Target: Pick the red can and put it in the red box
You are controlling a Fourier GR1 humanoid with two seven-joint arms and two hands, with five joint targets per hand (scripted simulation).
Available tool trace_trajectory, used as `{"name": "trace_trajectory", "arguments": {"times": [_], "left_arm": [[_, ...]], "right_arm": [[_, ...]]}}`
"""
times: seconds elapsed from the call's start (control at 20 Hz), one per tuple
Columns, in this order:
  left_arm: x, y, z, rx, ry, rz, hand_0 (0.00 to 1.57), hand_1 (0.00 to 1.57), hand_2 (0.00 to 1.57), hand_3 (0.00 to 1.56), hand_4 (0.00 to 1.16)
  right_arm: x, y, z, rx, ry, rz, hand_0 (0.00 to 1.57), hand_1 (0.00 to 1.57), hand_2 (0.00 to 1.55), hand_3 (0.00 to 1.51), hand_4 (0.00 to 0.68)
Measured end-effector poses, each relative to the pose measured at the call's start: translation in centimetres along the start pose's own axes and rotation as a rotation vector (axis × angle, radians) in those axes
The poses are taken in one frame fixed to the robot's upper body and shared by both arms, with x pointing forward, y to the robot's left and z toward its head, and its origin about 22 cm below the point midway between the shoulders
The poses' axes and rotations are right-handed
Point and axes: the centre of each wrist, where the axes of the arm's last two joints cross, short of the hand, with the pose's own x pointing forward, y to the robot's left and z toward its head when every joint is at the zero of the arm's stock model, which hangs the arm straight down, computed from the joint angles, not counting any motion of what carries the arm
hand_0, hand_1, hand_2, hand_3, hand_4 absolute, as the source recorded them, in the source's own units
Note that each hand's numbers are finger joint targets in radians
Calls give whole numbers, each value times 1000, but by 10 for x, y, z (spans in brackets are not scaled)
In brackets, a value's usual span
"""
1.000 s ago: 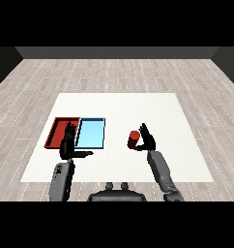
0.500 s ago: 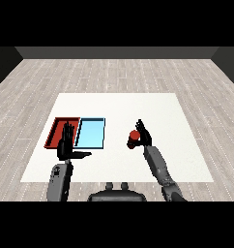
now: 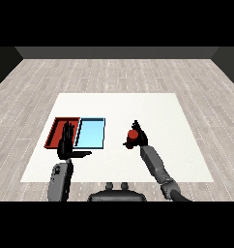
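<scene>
My right hand (image 3: 138,137) has closed in to curl round the can (image 3: 133,136) on the counter (image 3: 153,106), right of the trays, left hand (image 3: 66,141) flat-fingered, so I'd lift next toward the red tray (image 3: 55,131).

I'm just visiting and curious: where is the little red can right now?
In the head view the red can is right of centre on the white table, in the right hand, to the right of the light blue tray.

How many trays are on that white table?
2: a red tray at the table's left, partly behind the left hand, and a light blue tray right beside it.
</scene>
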Motion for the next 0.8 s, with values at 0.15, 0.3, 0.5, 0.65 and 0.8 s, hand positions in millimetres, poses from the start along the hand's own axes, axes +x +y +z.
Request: {"name": "trace_trajectory", "arguments": {"times": [0.15, 0.3, 0.5, 0.65, 0.8], "left_arm": [[-4, -2, 7, -2, -2, 3, 0, 0, 0, 0, 0], [-6, -4, 7, -7, -1, 0, 0, 0, 0, 0, 0], [1, -3, 3, -4, -2, -8, 0, 0, 0, 0, 0], [5, -1, 1, -6, 0, -8, 0, 0, 0, 0, 0], [1, -4, 0, -11, 0, -11, 0, 0, 0, 0, 0]], "right_arm": [[-4, 6, 4, -4, 8, 23, 0, 0, 0, 0, 0], [-4, 7, -2, -41, 28, 45, 510, 510, 670, 430, 0], [-7, 7, -2, -118, 41, 102, 1465, 1465, 1460, 1421, 614], [-13, 9, -3, -150, 49, 147, 1472, 1472, 1456, 1404, 600], [-9, 9, -5, -161, 44, 174, 1460, 1460, 1446, 1401, 587]]}}
